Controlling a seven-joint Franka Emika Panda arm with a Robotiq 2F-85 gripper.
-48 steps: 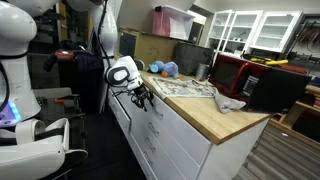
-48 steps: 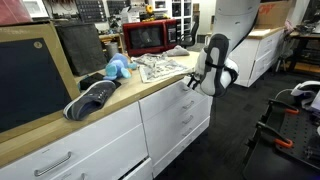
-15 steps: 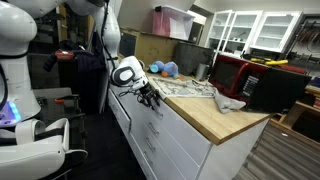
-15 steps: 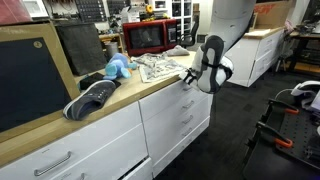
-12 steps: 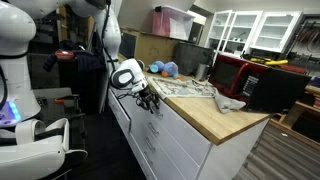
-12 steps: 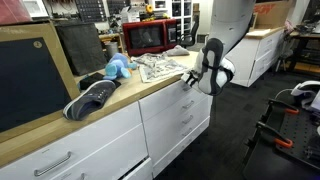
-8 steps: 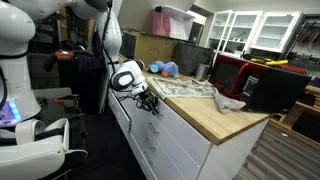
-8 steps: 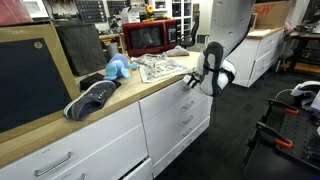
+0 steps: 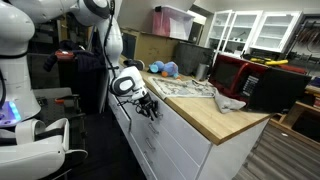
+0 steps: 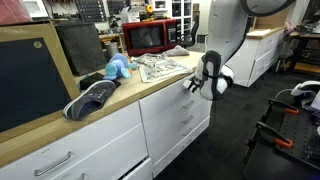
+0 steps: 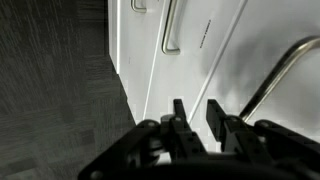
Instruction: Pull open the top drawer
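The top drawer (image 9: 172, 122) (image 10: 165, 95) is the shallow white front just under the wooden counter, and it looks flush with the cabinet. My gripper (image 9: 148, 104) (image 10: 193, 84) is pressed against that front at the handle. In the wrist view the gripper (image 11: 196, 108) has its fingers drawn close, with only white panel showing in the narrow gap. The metal handle (image 11: 285, 65) runs down from the upper right and ends behind my right finger (image 11: 216, 115). I cannot tell whether the bar is gripped.
The counter holds newspapers (image 9: 186, 88), a blue plush toy (image 9: 165, 69), a red microwave (image 9: 234, 70), a grey cloth (image 9: 229, 101) and a dark shoe (image 10: 92, 98). Taller white drawers (image 10: 180, 122) sit below. Another handle (image 11: 170, 30) shows further along the cabinet. Dark floor lies beside it.
The fingers have drawn closer together at the handle. The gripper and wrist have sunk slightly along the drawer front. The drawer itself shows no clear movement.
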